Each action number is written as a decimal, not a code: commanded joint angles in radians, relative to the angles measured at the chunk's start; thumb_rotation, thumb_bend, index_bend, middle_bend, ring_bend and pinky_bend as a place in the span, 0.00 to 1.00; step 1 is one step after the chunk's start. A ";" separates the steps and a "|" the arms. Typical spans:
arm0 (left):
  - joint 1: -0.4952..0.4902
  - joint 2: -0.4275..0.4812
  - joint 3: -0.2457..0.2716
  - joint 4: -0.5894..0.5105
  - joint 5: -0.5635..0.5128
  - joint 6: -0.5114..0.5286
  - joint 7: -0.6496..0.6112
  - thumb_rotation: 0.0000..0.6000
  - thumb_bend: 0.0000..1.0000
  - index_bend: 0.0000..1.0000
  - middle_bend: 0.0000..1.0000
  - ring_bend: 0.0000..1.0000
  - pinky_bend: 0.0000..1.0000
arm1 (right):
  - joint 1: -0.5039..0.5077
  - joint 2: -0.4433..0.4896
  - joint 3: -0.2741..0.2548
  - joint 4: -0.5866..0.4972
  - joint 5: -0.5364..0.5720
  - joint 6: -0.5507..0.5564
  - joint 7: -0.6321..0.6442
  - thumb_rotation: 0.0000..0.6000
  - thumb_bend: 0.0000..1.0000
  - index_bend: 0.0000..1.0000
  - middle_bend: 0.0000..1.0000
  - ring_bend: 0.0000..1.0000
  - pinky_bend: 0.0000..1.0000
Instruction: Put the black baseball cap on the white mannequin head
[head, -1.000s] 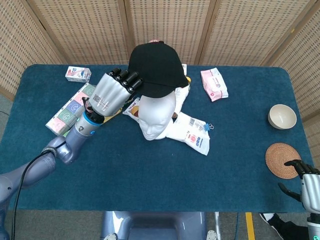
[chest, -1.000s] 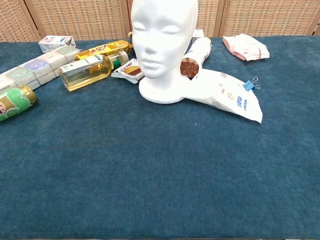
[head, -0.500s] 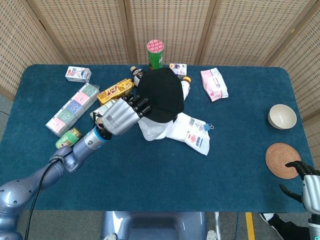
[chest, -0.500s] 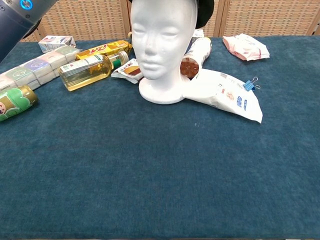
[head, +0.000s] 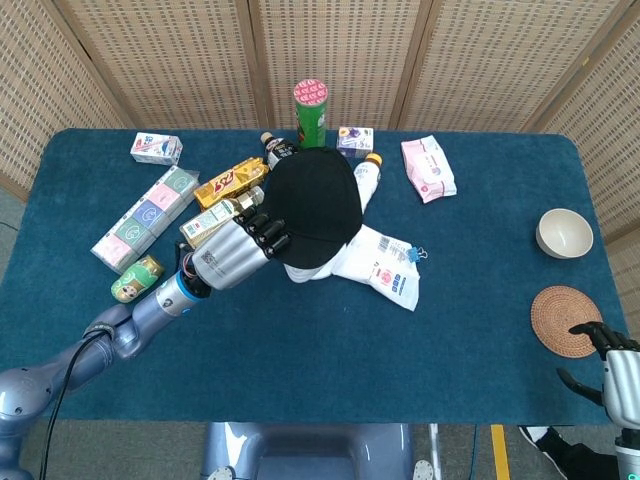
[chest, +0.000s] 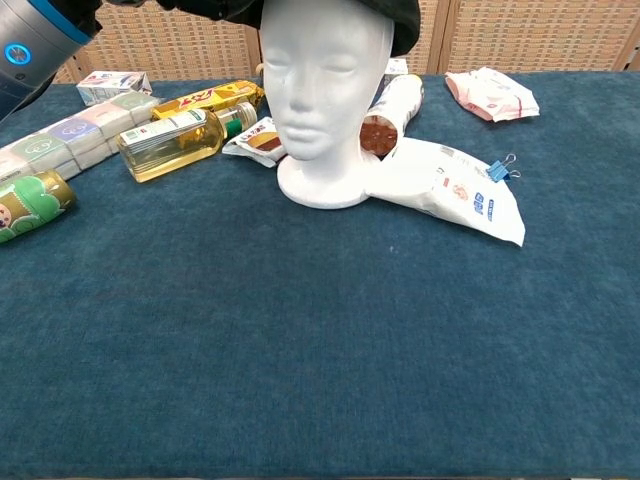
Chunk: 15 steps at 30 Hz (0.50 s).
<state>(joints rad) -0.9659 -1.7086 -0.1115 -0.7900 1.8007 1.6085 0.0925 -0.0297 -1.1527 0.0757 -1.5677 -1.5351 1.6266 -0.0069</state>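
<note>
The black baseball cap sits over the top of the white mannequin head, hiding it almost wholly in the head view. In the chest view the cap shows as a dark edge around the crown. My left hand grips the cap's left edge, fingers curled on the fabric. In the chest view the left forearm and the hand's black fingers show at the top left. My right hand rests low at the bottom right corner, far from the cap, fingers apart and holding nothing.
Around the head's base lie a white snack bag with a blue clip, an oil bottle, a yellow pack and boxes. A green can, pink packet, white bowl and woven coaster lie farther off.
My left hand has brought the cap down and forward from above and behind the head onto its crown. The right hand has stayed put.
</note>
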 joint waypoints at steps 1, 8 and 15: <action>0.008 0.022 0.002 -0.054 -0.022 -0.044 0.037 1.00 0.42 0.69 0.63 0.52 0.66 | -0.002 0.000 -0.001 0.000 0.001 0.002 0.000 1.00 0.08 0.38 0.39 0.47 0.53; 0.025 0.103 -0.005 -0.261 -0.068 -0.140 0.156 1.00 0.36 0.42 0.39 0.32 0.54 | -0.004 -0.002 0.000 0.005 -0.001 0.006 0.011 1.00 0.08 0.38 0.39 0.47 0.53; 0.050 0.207 -0.022 -0.482 -0.140 -0.245 0.293 1.00 0.32 0.20 0.21 0.14 0.40 | -0.002 -0.004 0.002 0.014 -0.005 0.009 0.025 1.00 0.08 0.38 0.39 0.47 0.53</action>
<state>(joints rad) -0.9308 -1.5481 -0.1241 -1.2034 1.6967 1.4082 0.3319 -0.0322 -1.1571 0.0781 -1.5541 -1.5395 1.6356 0.0177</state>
